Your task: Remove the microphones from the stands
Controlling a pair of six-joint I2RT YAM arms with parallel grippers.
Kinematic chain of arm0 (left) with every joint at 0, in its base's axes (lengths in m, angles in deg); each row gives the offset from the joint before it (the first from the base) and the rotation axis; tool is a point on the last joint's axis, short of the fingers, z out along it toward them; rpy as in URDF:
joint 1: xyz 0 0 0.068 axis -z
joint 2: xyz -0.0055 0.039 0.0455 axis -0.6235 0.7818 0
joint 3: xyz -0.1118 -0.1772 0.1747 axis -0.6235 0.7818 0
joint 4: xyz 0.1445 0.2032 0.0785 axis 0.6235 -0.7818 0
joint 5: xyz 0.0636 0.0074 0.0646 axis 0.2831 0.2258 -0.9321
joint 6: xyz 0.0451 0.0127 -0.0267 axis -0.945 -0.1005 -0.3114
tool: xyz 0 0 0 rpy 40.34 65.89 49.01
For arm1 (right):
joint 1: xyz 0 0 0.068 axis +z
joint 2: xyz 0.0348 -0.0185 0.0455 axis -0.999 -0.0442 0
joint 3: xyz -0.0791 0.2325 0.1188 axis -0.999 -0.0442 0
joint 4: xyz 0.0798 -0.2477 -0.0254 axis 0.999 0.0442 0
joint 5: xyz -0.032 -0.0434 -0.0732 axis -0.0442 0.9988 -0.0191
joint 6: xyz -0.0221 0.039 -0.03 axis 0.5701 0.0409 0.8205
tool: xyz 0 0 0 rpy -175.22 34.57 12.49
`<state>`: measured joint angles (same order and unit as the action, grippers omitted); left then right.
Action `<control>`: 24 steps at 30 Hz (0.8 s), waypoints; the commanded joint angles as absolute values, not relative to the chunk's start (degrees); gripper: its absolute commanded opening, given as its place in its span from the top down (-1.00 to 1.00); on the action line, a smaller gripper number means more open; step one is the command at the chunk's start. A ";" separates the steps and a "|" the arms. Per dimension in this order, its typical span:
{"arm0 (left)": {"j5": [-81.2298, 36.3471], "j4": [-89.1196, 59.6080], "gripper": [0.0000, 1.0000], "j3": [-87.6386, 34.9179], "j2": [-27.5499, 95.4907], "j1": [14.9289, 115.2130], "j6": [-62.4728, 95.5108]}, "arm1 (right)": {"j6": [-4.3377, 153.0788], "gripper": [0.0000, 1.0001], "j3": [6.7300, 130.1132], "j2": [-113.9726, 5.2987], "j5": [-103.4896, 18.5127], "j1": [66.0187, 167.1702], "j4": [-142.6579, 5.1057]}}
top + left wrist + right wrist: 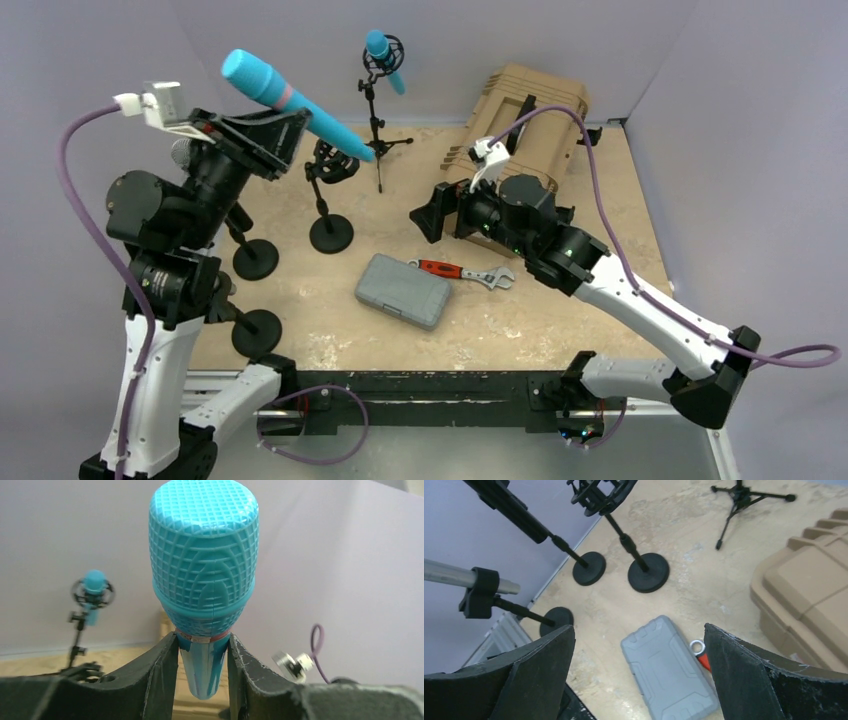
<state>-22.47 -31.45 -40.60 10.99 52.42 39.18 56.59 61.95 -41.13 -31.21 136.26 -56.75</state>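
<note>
My left gripper point(298, 117) is shut on a blue microphone point(262, 82) and holds it tilted, high above the left side of the table. In the left wrist view the fingers point(162, 675) clamp its tapered handle just below the mesh head point(204, 555). The microphone is free of any stand. A black round-base stand point(331, 233) with an empty clip point(332, 163) stands just below the handle's end; it also shows in the right wrist view point(648, 572). My right gripper point(435, 212) is open and empty above the table's middle, and in the right wrist view point(639, 645) it is over a grey case.
A second blue microphone point(383, 55) sits on a tripod stand at the back. Two more round-base stands point(255, 258) point(256, 333) are at the left. A grey case point(403, 290), a red-handled wrench point(465, 272) and a tan case point(525, 115) lie on the table.
</note>
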 commanded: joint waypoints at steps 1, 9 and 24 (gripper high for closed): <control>-3.13 -22.22 1.00 -34.69 14.43 55.59 44.37 | 63.02 -0.98 62.05 -35.61 -22.83 136.53 -51.91; 5.81 -22.26 1.00 -31.84 21.76 62.73 45.04 | 64.92 -0.98 59.23 -28.51 -25.33 136.51 -54.60; -2.05 -32.00 1.00 -33.12 29.61 74.58 41.86 | 63.20 -0.38 58.11 -33.89 -37.11 136.51 -60.68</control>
